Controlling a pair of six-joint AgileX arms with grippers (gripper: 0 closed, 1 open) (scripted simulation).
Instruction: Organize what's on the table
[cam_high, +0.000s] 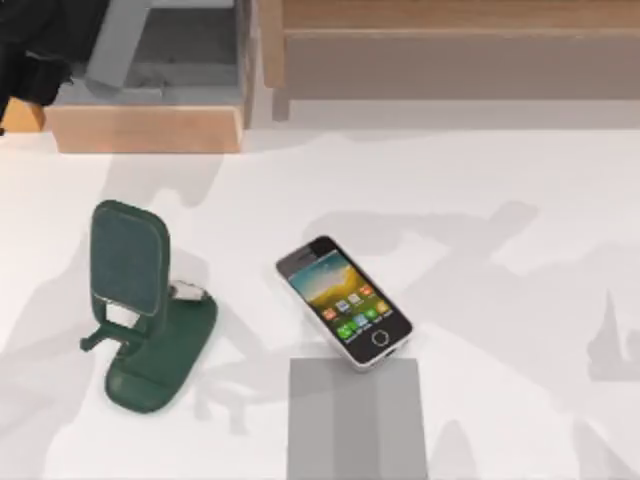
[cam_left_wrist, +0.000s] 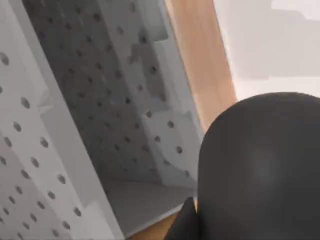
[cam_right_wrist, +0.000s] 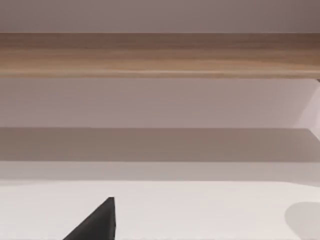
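Black left arm (cam_high: 35, 50) parked over shelf unit (cam_high: 150, 110) corner.

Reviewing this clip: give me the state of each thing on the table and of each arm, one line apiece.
phone: lying flat on the table, screen up and lit, one corner on the grey mat.
phone stand: upright, cradle empty, apart from the phone.
grey mat: flat at the near edge.
left arm: at the far left corner, by the shelf unit.
right gripper: a dark tip above the table, facing the shelf.
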